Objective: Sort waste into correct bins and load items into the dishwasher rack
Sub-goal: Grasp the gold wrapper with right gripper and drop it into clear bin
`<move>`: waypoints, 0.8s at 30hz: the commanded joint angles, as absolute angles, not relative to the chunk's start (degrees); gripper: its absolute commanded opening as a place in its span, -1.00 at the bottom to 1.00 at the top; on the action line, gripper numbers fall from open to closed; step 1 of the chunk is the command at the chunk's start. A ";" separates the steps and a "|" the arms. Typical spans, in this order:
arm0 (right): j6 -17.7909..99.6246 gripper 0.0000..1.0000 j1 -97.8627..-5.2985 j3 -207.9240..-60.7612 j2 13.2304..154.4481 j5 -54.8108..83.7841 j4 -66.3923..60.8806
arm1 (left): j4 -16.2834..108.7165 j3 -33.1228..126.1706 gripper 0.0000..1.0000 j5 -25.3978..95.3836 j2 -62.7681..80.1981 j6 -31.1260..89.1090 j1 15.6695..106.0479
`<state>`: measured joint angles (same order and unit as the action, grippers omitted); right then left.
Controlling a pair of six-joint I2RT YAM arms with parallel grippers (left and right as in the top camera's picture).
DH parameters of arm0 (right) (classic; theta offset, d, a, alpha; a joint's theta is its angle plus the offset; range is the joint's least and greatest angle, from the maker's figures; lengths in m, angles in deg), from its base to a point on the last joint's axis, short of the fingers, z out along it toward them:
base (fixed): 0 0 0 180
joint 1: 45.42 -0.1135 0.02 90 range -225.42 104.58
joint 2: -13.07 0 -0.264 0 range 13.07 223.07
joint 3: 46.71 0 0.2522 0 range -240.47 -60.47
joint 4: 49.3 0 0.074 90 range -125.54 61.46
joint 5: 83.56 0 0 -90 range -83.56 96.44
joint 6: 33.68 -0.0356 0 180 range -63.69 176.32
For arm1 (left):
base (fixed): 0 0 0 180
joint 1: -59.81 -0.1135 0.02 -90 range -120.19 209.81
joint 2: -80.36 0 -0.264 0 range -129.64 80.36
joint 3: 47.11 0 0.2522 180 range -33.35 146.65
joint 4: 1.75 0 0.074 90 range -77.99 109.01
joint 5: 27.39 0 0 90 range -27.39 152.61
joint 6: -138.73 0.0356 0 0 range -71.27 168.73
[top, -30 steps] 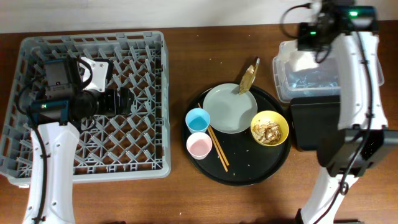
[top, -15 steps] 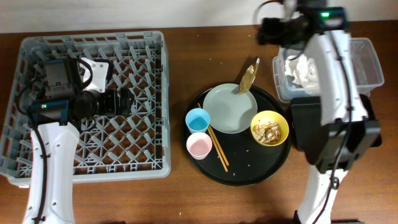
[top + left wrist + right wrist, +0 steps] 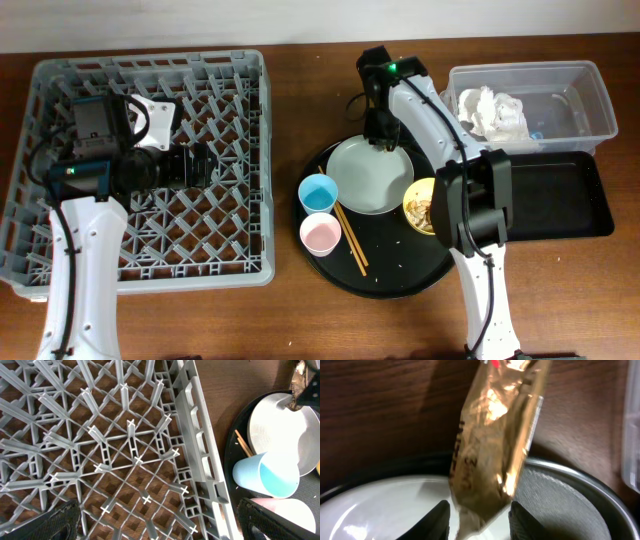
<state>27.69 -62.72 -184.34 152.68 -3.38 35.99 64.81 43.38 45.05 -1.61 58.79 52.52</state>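
Observation:
The gold foil wrapper [image 3: 495,445] leans on the far rim of the grey-green plate [image 3: 365,180]. My right gripper [image 3: 480,520] is open, one finger on each side of the wrapper's lower end; it also shows in the overhead view [image 3: 383,135]. Crumpled tissue [image 3: 492,110] lies in the clear tub [image 3: 600,95], and the black rectangular tray [image 3: 560,195] sits beside it. The yellow bowl [image 3: 425,205] with scraps is partly hidden by the arm. The blue cup [image 3: 318,192], pink cup [image 3: 320,234] and chopsticks [image 3: 350,235] sit by the plate. My left gripper [image 3: 205,165] is open and empty above the grey rack [image 3: 150,70].
The dishes sit on a large round black tray [image 3: 400,275] between the rack and the bins. The left wrist view shows the rack's right wall [image 3: 200,450] close to the blue cup [image 3: 265,477]. Bare wood lies in front of the tray.
My right arm has swung left from over the clear tub and come down at the foil wrapper. The tissue stays in the tub. The left arm has not moved.

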 commanded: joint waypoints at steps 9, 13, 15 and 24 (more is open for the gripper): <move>27.10 -0.92 -62.17 -178.96 153.05 -4.96 33.10 | 64.81 44.38 0.99 45.48 -1.72 59.54 52.52; 27.34 -0.92 -62.17 -180.67 152.83 -3.60 35.31 | 64.83 44.38 0.99 45.48 -1.72 59.56 52.52; 31.85 -0.92 -61.73 -188.12 151.04 0.55 41.38 | 64.81 44.38 0.99 45.48 -1.72 59.56 52.52; 31.32 -0.92 -37.89 -212.82 146.30 6.37 53.54 | 64.59 44.38 0.99 45.46 -1.70 59.54 52.52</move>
<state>33.92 -42.00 -215.51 145.49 6.06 55.83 64.70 43.38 45.29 -1.61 58.79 52.52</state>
